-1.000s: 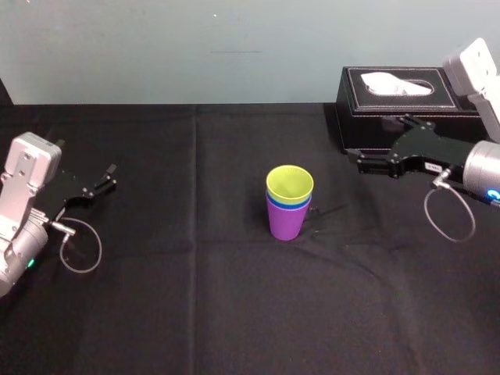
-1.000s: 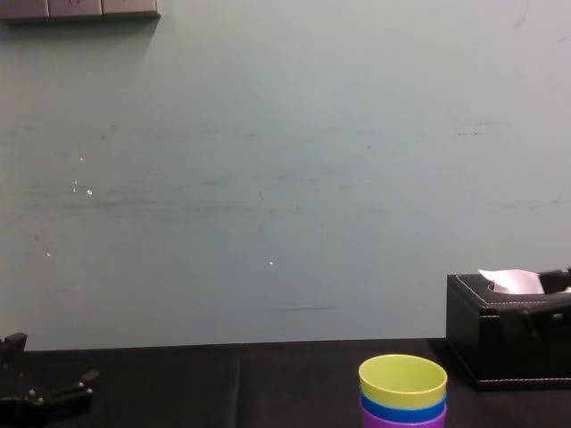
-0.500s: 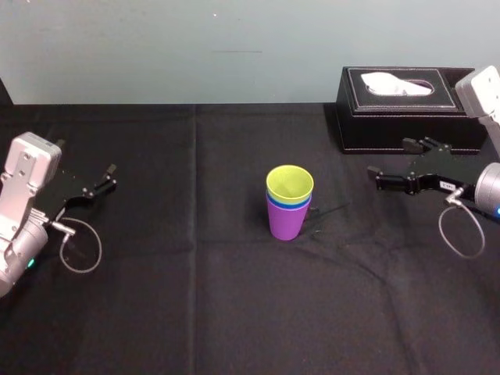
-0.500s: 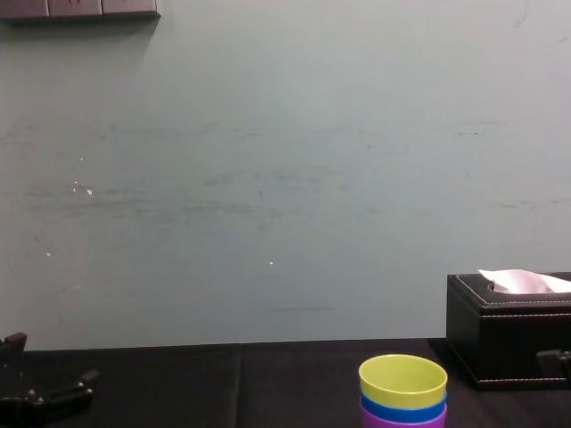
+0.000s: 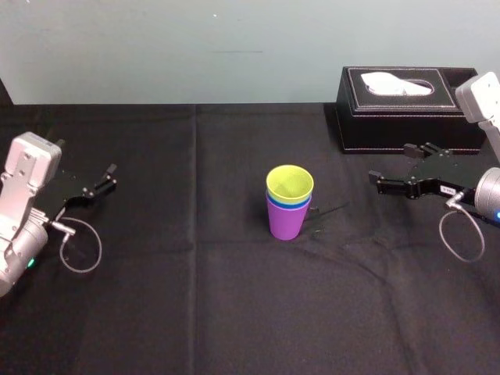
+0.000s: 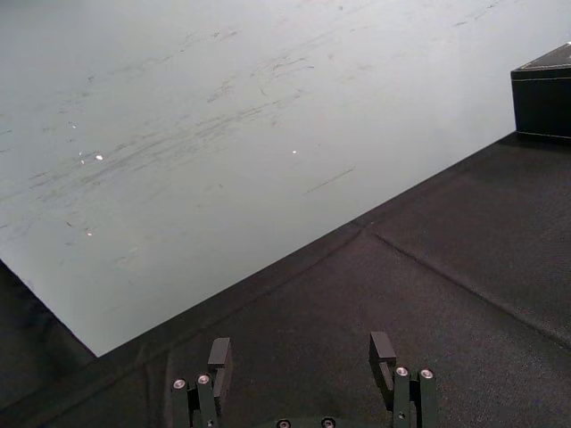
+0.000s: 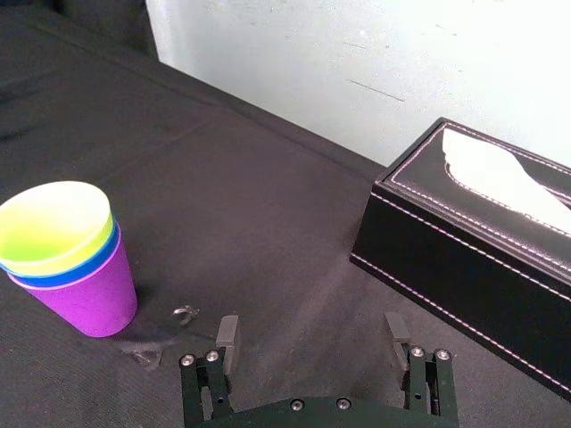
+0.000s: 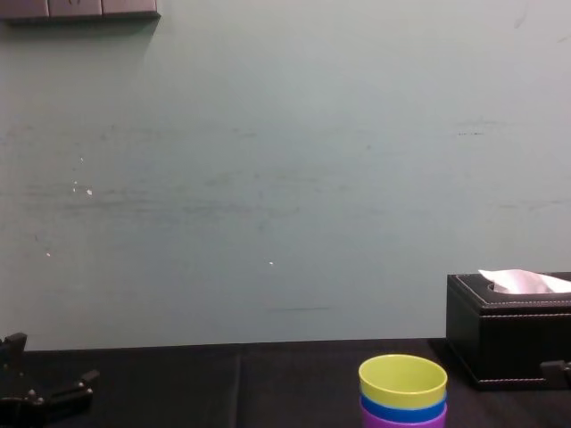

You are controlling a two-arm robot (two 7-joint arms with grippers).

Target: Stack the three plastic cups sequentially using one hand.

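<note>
"On the surface [image 5: 195,312], where are the cups [image 5: 288,205]?"

"In the middle, all three nested. The right gripper [image 7: 310,323] hangs beside them, fingers [image 7: 228,343] wide, holding nothing. It should not bump them. The left gripper [image 6: 301,343] rests far off, fingers apart too."

The left claw [image 5: 105,178] is matte black, with slim jointed fingers and blunt tips; behind it sits a boxy light-grey wrist housing [image 5: 30,173] above a rounded silver cuff bearing a small green light [image 5: 31,263]; a thin grey cable [image 5: 84,251] curls out in a loop. The right claw [image 5: 391,162] is the same black; its pale housing [image 5: 478,94] tops a silver cuff with a blue light [image 5: 491,195] and a matching cable loop [image 5: 459,234]; bright round screw heads [image 7: 187,360] stud the finger bases.
</note>
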